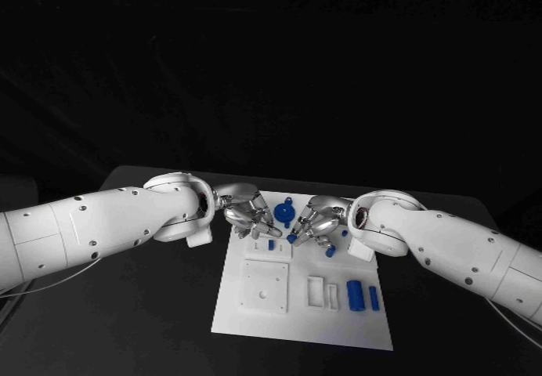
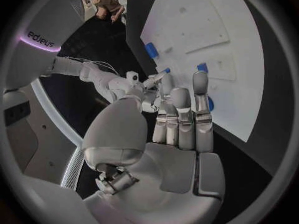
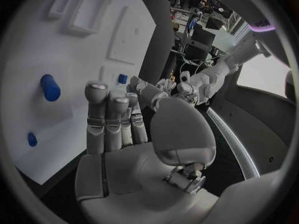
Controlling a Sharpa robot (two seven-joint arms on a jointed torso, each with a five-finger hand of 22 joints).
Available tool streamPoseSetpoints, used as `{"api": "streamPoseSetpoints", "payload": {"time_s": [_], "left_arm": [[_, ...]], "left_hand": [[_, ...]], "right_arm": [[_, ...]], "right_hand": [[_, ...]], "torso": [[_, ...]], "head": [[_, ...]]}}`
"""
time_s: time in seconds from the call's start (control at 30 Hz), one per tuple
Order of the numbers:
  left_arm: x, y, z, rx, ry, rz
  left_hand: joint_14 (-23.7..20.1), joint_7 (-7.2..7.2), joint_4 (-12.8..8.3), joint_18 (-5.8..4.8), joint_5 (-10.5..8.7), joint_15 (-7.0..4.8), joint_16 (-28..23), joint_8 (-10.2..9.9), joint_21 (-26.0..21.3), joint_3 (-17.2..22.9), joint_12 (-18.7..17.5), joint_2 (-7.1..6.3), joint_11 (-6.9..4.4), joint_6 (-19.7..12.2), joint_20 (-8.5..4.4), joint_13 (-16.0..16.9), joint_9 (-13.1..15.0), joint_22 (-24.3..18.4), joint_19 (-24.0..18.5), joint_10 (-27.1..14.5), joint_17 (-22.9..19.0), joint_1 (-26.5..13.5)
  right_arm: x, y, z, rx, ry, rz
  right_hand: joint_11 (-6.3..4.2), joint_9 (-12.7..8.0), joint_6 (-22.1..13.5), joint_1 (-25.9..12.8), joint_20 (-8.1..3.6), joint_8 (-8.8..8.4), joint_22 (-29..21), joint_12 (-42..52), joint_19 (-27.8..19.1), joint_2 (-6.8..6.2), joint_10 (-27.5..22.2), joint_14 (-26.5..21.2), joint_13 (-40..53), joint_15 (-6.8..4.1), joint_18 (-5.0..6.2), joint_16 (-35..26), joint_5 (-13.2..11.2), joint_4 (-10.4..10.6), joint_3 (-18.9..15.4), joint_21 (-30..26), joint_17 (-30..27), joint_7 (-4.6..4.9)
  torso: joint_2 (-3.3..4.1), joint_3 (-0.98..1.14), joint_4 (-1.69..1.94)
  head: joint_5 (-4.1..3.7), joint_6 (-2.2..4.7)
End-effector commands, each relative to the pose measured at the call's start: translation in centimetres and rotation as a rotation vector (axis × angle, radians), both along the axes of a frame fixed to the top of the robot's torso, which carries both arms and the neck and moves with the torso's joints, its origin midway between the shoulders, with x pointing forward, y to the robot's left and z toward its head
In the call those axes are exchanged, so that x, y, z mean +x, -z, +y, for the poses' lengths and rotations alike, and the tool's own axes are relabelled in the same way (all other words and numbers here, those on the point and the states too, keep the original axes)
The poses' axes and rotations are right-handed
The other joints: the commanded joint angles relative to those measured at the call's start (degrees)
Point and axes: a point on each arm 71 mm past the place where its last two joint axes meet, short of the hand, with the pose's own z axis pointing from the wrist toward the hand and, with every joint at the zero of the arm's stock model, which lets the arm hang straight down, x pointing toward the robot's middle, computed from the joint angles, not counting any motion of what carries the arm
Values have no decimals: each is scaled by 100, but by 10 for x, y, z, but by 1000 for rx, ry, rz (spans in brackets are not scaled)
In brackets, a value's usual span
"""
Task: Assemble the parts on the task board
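Fingers on both my left hand (image 1: 247,213) and right hand (image 1: 317,224) hover, the right holding a small blue piece, over the task board's (image 1: 271,323) far edge, so I reckon assembly's barely begun with two blue pegs (image 1: 362,295) loose near its right edge.

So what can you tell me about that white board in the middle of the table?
The white board is a flat rectangular plate, plastic by the look of it, lying flat on the black table. Its surface has raised square and slot-shaped frames and small holes. Several small blue pieces rest on it, two cylinders lying flat near its right side. Both hands hover over its far end; whether they touch it is unclear.
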Motion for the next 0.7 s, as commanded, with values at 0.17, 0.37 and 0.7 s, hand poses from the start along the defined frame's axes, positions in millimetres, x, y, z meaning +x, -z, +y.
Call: {"api": "streamPoseSetpoints", "payload": {"time_s": [0.17, 0.37, 0.7], "left_arm": [[-4, 3, -14, 82, 76, -37], [-5, 4, -23, 113, 105, -56], [-7, 7, -34, 175, 140, -88]], "left_hand": [[-101, 24, -113, -51, 0, 11, 81, -20, -79, -46, 63, 74, 24, -95, 9, -39, -120, 72, -51, -96, -109, 67], [-137, 79, -207, -29, 41, 33, 137, 17, -158, -98, 81, 170, 53, -208, 34, -85, -736, 101, -27, -145, -208, 101], [-163, 84, -408, -35, 520, 34, 164, 665, -210, -224, 85, 367, 52, -460, 31, -129, -1560, 111, -7, -178, -270, 210]], "right_arm": [[-4, 2, 3, 18, -40, 108], [-4, 1, 5, 18, -51, 116], [-6, 0, 10, 21, -65, 119]], "right_hand": [[14, 7, 23, 13, -18, 15, 388, -25, 231, 64, -41, -46, 12, -1, -42, 28, -19, 1, -30, -14, 12, -3], [15, 7, 20, 14, -18, 15, 391, -21, 228, 68, -45, -50, 19, 0, -43, 36, -21, -1, -35, -16, 22, -2], [15, 7, 20, 14, -18, 15, 391, -21, 228, 68, -45, -50, 19, 0, -43, 36, -21, -1, -35, -16, 22, -2]], "torso": [[7, -5, 2], [6, -7, 13], [6, -6, 5]], "head": [[-53, -23], [-73, -41], [-60, -44]]}}
